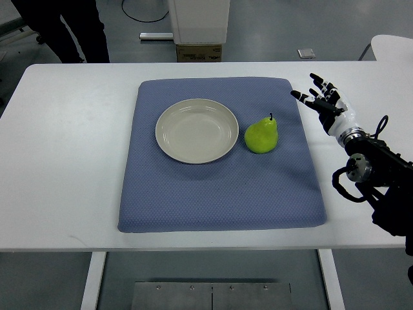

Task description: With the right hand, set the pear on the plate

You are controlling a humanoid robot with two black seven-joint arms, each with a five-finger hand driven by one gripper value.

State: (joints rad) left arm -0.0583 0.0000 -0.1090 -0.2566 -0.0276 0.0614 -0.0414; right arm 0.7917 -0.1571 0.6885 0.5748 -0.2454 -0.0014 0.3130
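**Operator:** Report the position of the task object.

**Technician:** The green pear with a short dark stem [262,135] is lying on the blue textured fabric mat [219,187], just beside the right rim of the round cream-coloured shallow plate [197,130]. Pear and plate are not touching. The plate is carrying nothing. The mat is lying on the white rectangular table [64,161].

**Operator:** Report the state of the right hand.

**Technician:** The right hand, white-bodied with black fingers [324,103], is hovering over the bare table just past the mat's upper right corner. Its fingers are spreading loosely and are grasping nothing. The hand is standing apart from the pear, to the right of it and slightly farther from the robot. The black cabled forearm [377,174] is entering from the right edge.

**Operator:** Anything beyond the table?

**Technician:** A person's dark-trousered legs [71,29] are showing at the upper left, and a white equipment base [199,22] is standing on the grey floor behind the table.
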